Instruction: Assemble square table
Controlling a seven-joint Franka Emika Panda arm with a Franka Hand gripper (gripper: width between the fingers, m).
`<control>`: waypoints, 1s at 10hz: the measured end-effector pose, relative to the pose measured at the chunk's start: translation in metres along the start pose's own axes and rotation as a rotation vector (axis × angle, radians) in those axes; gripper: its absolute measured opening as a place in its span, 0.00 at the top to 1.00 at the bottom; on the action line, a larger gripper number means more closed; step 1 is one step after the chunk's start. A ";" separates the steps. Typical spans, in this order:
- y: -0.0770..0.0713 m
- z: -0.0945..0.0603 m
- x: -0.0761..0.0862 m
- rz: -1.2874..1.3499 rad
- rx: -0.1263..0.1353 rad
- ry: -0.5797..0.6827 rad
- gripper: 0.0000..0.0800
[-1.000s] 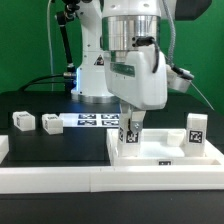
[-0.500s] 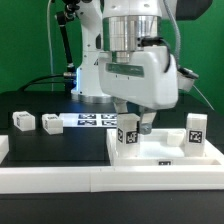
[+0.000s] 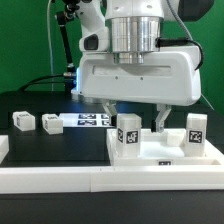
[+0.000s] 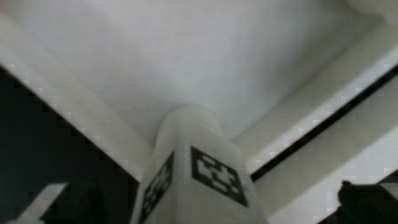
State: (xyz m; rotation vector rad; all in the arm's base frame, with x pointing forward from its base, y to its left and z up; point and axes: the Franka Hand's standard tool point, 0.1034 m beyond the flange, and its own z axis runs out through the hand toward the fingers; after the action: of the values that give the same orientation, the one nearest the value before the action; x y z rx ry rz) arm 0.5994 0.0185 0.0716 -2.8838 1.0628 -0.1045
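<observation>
The square table's large white slab (image 3: 165,152) lies at the exterior view's right, with a tag on its front edge. A white tagged leg block (image 3: 128,134) stands upright on it, and a second leg (image 3: 195,131) stands further right. My gripper (image 3: 136,116) hangs just above the first leg, open, with one finger on each side of the leg's top and a gap to each. In the wrist view that leg (image 4: 196,170) rises from the slab (image 4: 214,60), and a dark fingertip (image 4: 368,200) stands apart from it.
Two more leg blocks (image 3: 22,120) (image 3: 50,123) lie on the black table at the exterior view's left. The marker board (image 3: 92,120) lies to the right of them. A long white barrier rail (image 3: 60,182) runs along the front. The arm's base and cables stand at the back.
The gripper was shut on the upright leg. It has turned about its vertical axis and opened wide, letting go. The leg stays standing on the slab.
</observation>
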 end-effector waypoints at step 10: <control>0.007 -0.002 0.008 -0.799 -0.038 0.021 0.19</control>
State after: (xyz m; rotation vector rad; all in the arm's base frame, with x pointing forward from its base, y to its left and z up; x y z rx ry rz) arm 0.6010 0.0084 0.0732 -3.1420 -0.1428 -0.1494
